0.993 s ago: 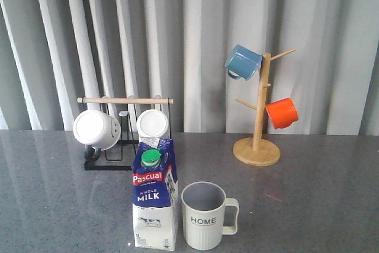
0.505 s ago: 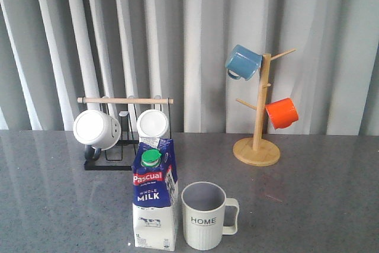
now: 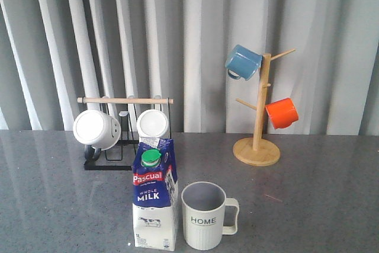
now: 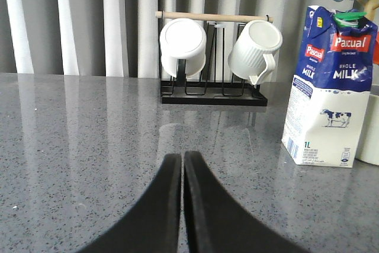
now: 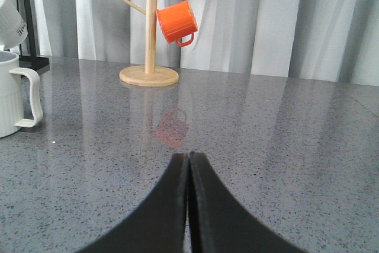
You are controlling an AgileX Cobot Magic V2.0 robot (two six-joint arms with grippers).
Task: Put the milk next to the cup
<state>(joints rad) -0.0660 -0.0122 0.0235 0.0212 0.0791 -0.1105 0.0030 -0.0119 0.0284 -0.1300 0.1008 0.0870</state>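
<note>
Front view: the milk (image 3: 154,195) stands upright on the grey counter (image 3: 308,194), its green cap facing the camera, with the cup (image 3: 205,215) just beside it; whether carton and cup touch cannot be told. The cup's handle points away from the carton and the word "HOME" faces forward.

Left wrist view: the left pincer (image 4: 182,164) is clenched, its two dark fingers pressed together and grasping nothing, low over bare counter. The milk stands ahead of this pincer and off to one side, well apart from it; a sliver of the cup shows at the carton's far edge. Farther ahead, a black wire rack (image 4: 212,96) with a wooden rail carries two white mugs (image 4: 182,47).

Right wrist view: the right pincer (image 5: 189,164) is likewise clenched and grasping nothing, low over the counter. The cup lies ahead and to the side of it, well apart. Beyond stands a wooden mug tree (image 5: 149,75) holding an orange mug (image 5: 176,22); the front view also shows a blue mug (image 3: 243,61) on an upper peg.
</note>
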